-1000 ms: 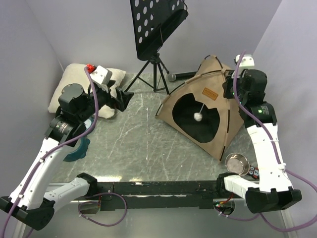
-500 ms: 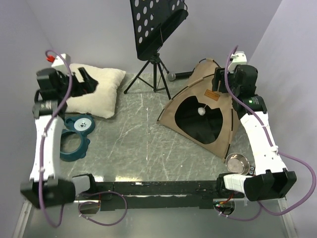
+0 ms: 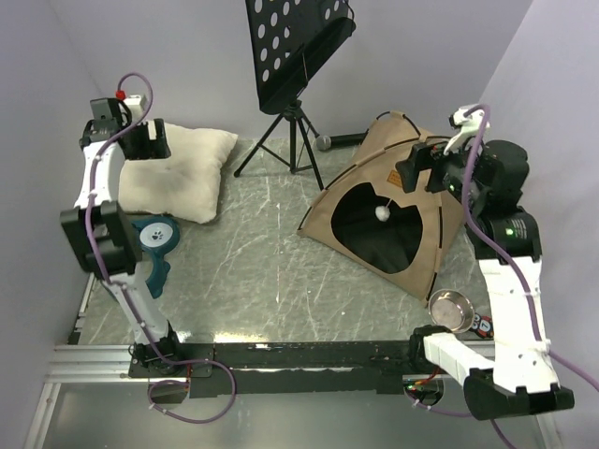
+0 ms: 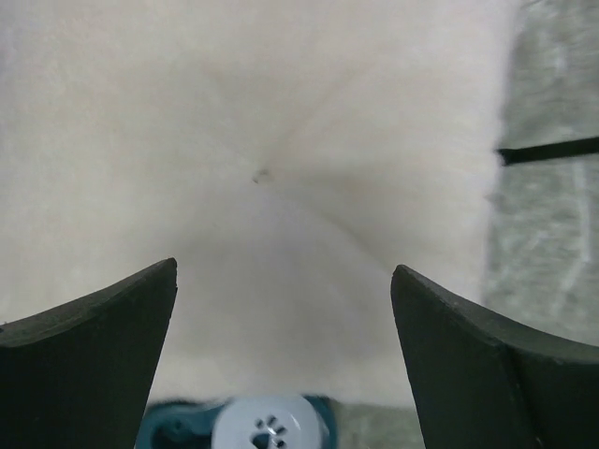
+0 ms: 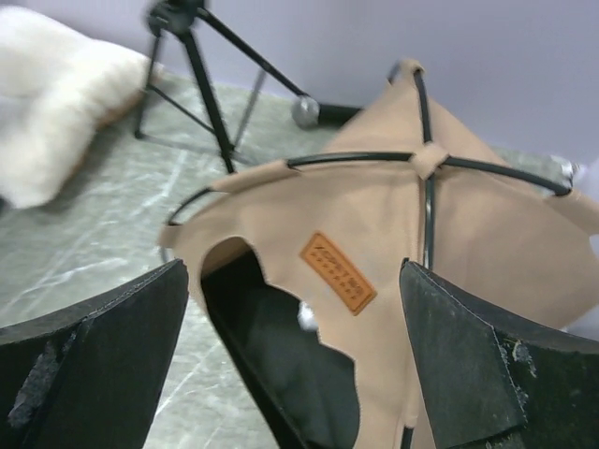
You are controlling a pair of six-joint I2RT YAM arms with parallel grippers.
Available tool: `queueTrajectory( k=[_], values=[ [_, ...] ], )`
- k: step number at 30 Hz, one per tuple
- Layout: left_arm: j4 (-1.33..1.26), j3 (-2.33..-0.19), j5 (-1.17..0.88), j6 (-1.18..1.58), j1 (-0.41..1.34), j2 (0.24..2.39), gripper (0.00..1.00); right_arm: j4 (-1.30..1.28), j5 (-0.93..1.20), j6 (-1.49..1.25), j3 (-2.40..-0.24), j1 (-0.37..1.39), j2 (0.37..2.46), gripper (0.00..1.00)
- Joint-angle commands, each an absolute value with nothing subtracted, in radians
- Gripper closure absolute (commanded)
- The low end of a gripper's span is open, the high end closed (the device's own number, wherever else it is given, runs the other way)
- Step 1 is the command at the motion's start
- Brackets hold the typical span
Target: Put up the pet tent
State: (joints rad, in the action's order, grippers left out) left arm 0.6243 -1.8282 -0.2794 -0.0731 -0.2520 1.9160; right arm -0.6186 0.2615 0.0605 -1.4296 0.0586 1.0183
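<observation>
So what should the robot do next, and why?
Probably lower the left claw onto the pillow and pinch it: the claw hangs open just above it, and the tent already stands up, so the pillow may go inside.

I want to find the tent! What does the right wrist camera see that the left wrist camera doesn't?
Only the right wrist view shows the pet tent, with its orange label and black poles. Only the left wrist view shows a round paw-print disc on something teal at the bottom edge. Both show the white pillow and the grey table.
</observation>
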Motion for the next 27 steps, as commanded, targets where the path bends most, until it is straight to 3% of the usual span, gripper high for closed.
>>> queueTrajectory(
  k=[1,11,16,18,22,23,27],
  values=[
    [0.673,-1.994,-0.233,-0.161,-0.239,2.072,0.0,-0.695,0.348,0.067,-1.502,0.055,1.008,0.0],
    [0.672,-2.137,-0.163,-0.156,-0.181,2.44,0.0,-0.761,0.39,0.069,-1.543,0.055,1.031,0.0],
    [0.69,-2.154,-0.172,-0.196,-0.179,2.526,0.03,-0.781,0.379,0.087,-1.548,0.055,1.032,0.0],
    [0.716,-2.164,-0.202,-0.206,-0.179,2.543,0.15,-0.782,0.38,0.089,-1.546,0.055,1.034,0.0],
    [0.825,-2.303,-0.21,-0.274,-0.181,2.574,0.93,-0.779,0.383,0.087,-1.536,0.055,1.031,0.01],
    [0.836,-2.336,-0.204,-0.285,-0.186,2.559,0.99,-0.782,0.388,0.092,-1.537,0.055,1.029,0.01],
    [0.763,-2.277,-0.259,-0.331,-0.207,2.34,0.99,-0.787,0.385,0.104,-1.542,0.055,1.014,0.01]
  ],
)
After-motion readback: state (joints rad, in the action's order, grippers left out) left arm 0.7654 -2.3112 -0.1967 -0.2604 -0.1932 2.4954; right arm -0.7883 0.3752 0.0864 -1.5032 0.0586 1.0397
